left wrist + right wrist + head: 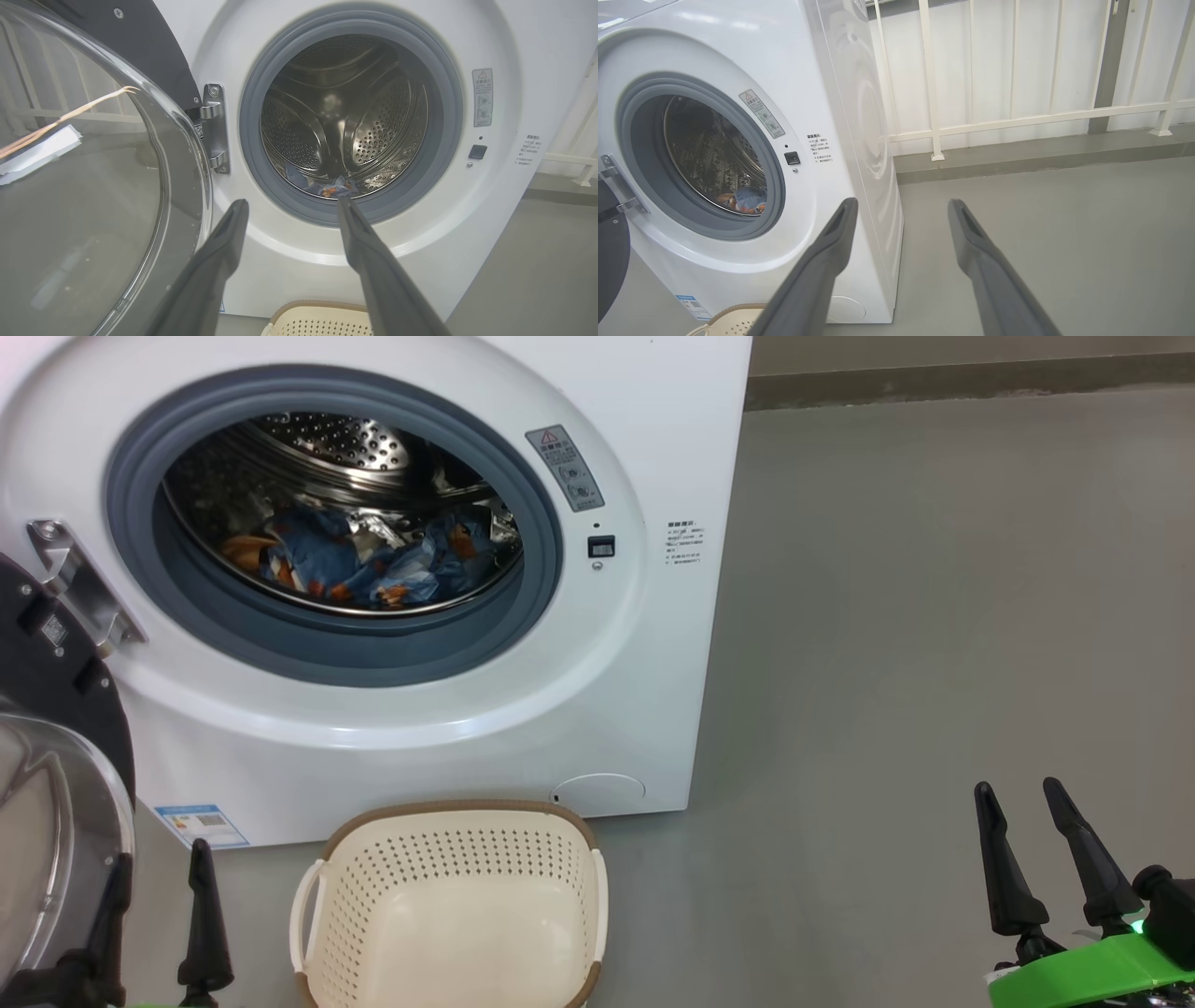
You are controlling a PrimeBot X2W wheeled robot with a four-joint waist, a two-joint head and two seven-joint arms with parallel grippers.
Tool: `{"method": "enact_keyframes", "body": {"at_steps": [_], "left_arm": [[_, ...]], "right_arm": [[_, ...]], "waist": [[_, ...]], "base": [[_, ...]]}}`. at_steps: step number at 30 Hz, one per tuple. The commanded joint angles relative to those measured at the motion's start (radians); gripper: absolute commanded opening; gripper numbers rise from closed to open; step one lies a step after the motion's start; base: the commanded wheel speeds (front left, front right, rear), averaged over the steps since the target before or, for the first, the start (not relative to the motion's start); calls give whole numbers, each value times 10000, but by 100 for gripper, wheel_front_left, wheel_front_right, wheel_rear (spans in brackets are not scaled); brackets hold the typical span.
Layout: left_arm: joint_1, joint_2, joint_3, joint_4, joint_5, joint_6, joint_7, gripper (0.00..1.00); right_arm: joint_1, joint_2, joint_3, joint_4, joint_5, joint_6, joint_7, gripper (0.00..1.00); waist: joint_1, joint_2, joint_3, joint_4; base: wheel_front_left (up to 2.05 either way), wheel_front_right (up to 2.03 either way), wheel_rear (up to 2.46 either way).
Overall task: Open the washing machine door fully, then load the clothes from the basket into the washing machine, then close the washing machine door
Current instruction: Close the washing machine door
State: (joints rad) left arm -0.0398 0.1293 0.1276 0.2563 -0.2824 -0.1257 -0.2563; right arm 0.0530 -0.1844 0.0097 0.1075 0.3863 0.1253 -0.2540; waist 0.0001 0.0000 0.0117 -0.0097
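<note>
Two of three steps seemingly done: washing machine door [65, 709] swung wide at the left, clothes [373, 569] lying inside the drum [355, 443] of the washing machine [448, 728], basket [457, 807] empty on the floor [934, 616] before it, left claw [161, 857] and right claw [1018, 789] both spread and holding nothing, only shutting the door left.

In the head view, the washing machine [420, 728] stands in the upper left. The clothes [373, 569] lie in the bottom of its drum [336, 443]. The washing machine door [56, 784] hangs at the left edge, beside the opening. The basket [448, 859] sits at bottom centre, on the floor [934, 616] just before the machine.
</note>
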Motion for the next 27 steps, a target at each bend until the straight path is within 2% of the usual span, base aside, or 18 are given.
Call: {"method": "enact_keyframes", "body": {"at_steps": [1, 11, 21, 27], "left_arm": [[-125, 218, 356, -332, -38, -50, -55, 100], [-99, 337, 205, -469, -59, -50, -55, 100], [-34, 381, -61, -575, -49, -50, -55, 100], [33, 198, 97, -650, 131, -50, -55, 100]], "right_arm": [[-70, -162, 164, -274, 10, 54, -78, 100], [-59, -155, 156, -282, 10, 54, -78, 100], [-54, -140, 172, -282, -11, 54, -78, 100], [-129, -217, 341, -353, -14, 54, -78, 100]], "waist": [[-1, 0, -2, -3], [-1, 0, 0, 1], [-1, 0, 23, 116], [-1, 0, 34, 478]], "base": [[-86, 86, 0], [-100, 100, 0], [-7, 7, 0], [0, 0, 0]]}}
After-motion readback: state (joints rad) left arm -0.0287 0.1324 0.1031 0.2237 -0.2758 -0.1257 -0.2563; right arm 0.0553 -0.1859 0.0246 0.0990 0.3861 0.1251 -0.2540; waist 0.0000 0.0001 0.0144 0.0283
